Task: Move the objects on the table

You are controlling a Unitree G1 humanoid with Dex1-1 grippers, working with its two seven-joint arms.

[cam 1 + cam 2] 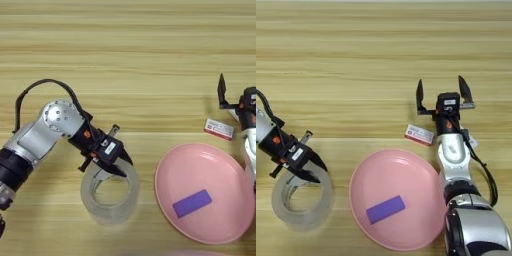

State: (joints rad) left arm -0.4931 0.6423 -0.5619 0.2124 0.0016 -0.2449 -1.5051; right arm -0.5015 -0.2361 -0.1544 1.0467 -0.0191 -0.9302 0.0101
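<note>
Left eye view, our left gripper [117, 167] is at the tape roll [110, 192] left of the pink plate [210, 175], our right gripper [442, 92] spread wide beyond it.

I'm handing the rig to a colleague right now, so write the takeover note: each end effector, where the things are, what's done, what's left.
Left end effector: at the wide clear tape roll, fingers at its near-top rim, one seemingly inside the ring; grip unconfirmed.
Right end effector: open, empty, beyond and to the right of the small white-and-red box.
Round pink plate: front right of the light wood table, holding a flat purple rectangle.
Done: possibly the purple piece. Left: tape roll and box, both on the table.
</note>
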